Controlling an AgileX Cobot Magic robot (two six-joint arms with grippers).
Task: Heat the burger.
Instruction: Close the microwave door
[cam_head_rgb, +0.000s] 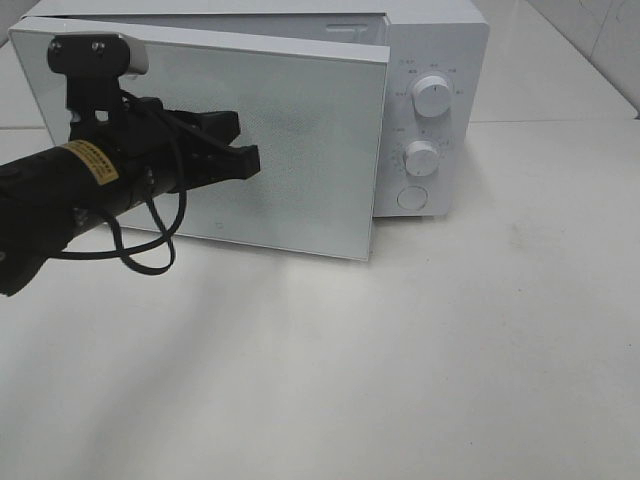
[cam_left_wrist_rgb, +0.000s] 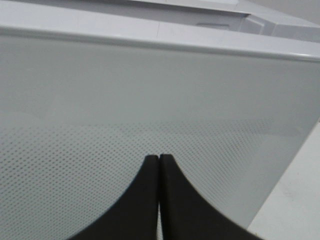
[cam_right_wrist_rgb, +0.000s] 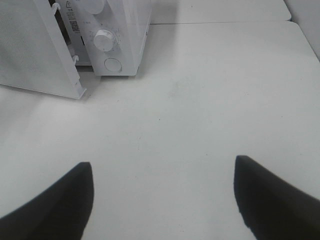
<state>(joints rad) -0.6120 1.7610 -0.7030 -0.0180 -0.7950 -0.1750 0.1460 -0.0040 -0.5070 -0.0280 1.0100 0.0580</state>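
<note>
My left gripper (cam_left_wrist_rgb: 158, 157) is pinched fully together with nothing between its fingers, its tip close up against the perforated door (cam_head_rgb: 290, 130) of the microwave (cam_head_rgb: 440, 50), which stands ajar. My right gripper (cam_right_wrist_rgb: 162, 165) is spread wide and empty above the counter (cam_right_wrist_rgb: 200, 100), well apart from the microwave. The burger I cannot place: the door hides the oven cavity
</note>
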